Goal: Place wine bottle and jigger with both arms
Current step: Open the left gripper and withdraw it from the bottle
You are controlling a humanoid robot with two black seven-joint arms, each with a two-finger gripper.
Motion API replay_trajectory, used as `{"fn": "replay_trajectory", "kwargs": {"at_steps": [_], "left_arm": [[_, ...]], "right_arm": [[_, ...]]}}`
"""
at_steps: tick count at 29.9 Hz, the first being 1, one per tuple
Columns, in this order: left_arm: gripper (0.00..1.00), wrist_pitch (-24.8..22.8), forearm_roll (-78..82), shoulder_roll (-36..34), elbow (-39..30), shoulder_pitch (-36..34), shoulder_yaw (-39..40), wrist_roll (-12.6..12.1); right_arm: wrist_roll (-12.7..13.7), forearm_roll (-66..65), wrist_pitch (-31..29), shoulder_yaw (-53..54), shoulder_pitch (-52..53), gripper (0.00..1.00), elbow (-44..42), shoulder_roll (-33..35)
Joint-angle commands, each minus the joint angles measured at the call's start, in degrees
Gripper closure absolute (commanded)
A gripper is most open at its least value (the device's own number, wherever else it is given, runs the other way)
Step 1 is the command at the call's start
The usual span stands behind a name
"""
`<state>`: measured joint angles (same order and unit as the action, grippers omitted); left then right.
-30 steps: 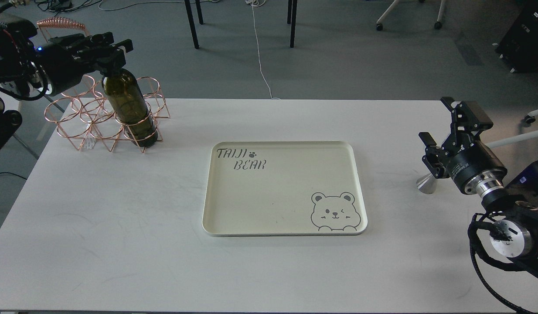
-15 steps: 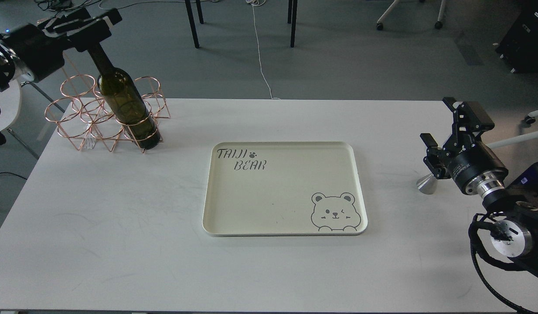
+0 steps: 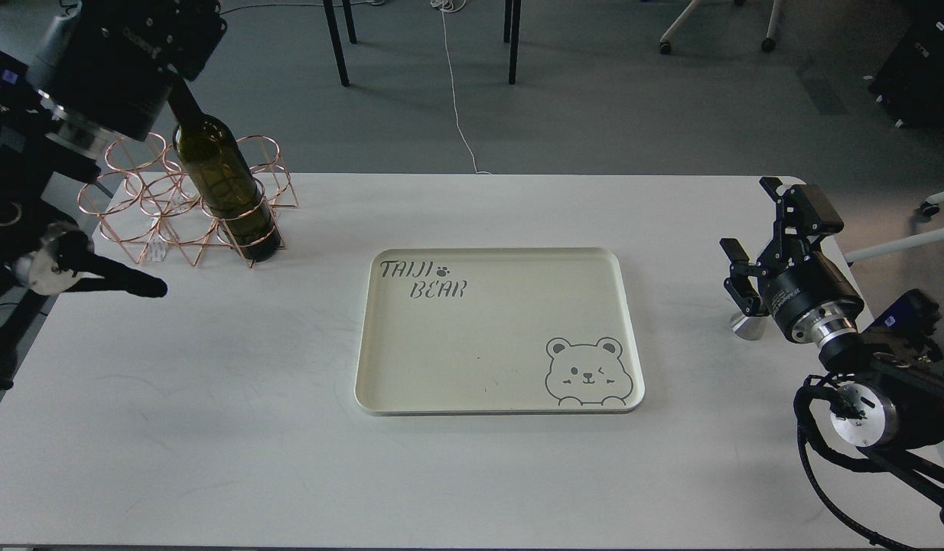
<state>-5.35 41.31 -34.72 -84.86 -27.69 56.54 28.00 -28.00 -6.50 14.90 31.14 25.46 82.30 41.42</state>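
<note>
Neither pickup is in hand yet. Nearest me, my right pincer [image 3: 755, 260] hangs fingers spread over the jigger [image 3: 747, 324], which stands on the white counter [image 3: 212, 428] right of the cream bear-printed tray [image 3: 502, 405]; it must drop and close. Farther off, the wine bottle [image 3: 223, 187] leans in the copper wire rack [image 3: 189, 207], my left pincer [image 3: 183, 46] raised away from its neck, still open. Its next move should be to reach the neck and close, then a straight lift clear of the wires. Beyond lie grey floor and chair legs.
</note>
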Motion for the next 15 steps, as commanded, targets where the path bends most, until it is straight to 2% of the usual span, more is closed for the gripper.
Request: {"fn": "replay_trajectory", "kwargs": {"at_steps": [1,2,4,5,9,12,15], "left_arm": [[0.02,-0.1,0.1,8.5,1.3,8.0,4.6,-4.4],[0.02,-0.1,0.0,9.9,2.0,9.4,5.4,-7.3],[0.02,-0.4,0.1,11.2,3.2,12.3,6.2,-10.5],[0.02,-1.1,0.0,11.6,4.4,13.9,6.7,-11.2],[0.02,-7.4,0.0,13.7,8.7,18.3,8.8,-11.6],[0.02,-10.5,-0.2,14.2,9.0,20.9,12.4,-11.7],[0.02,-10.8,-0.3,14.9,9.0,21.4,13.5,-11.7]], "right_arm": [[0.0,0.1,-0.1,0.0,0.0,0.01,-0.8,-0.1],[0.0,0.2,-0.6,-0.1,-0.1,0.01,-1.1,-0.1],[0.0,0.2,-1.2,-0.4,-0.1,0.01,-1.2,-0.1],[0.0,0.3,-2.2,-0.3,-0.1,0.01,-1.2,-0.1],[0.0,1.1,-9.5,0.1,-0.4,0.01,-1.4,-0.5],[0.0,1.3,-10.2,0.1,-0.4,0.01,-1.4,-1.4],[0.0,1.3,-9.9,0.1,-0.3,0.01,-2.5,-2.3]]}}
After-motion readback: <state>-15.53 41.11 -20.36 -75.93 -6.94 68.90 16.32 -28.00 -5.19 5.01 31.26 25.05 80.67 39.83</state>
